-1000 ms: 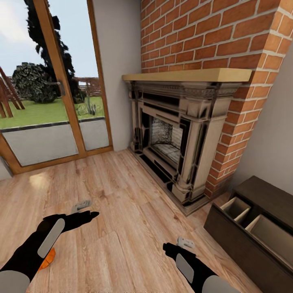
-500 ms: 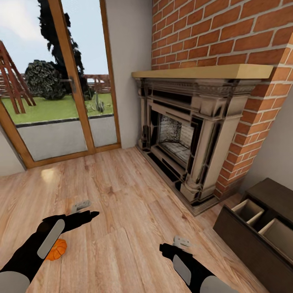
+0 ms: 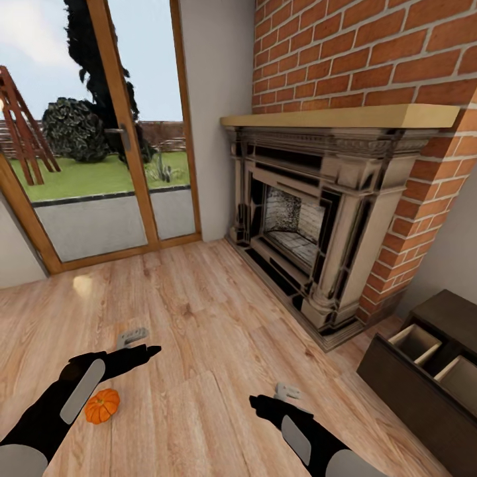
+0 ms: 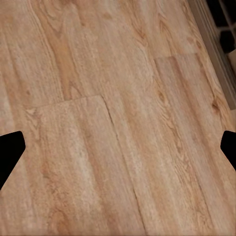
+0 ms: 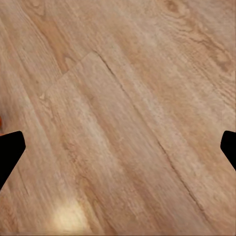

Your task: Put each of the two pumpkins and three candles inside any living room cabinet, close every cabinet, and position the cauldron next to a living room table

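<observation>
A light wooden plank floor (image 3: 199, 318) covers the lower half of the head view, running from the glass doors at upper left to the frame's bottom edge. One small orange pumpkin (image 3: 102, 406) sits on the boards at lower left, stem up. A stone fireplace (image 3: 311, 225) stands on the floor at centre right, its dark base plinth resting on the boards along the brick wall. At lower right a low dark-brown cabinet (image 3: 424, 377) stands on the floor, with open compartments visible in its pulled-out drawer. Both wrist views show bare planks (image 4: 118, 118) with visible grain and seams (image 5: 118, 118).
</observation>
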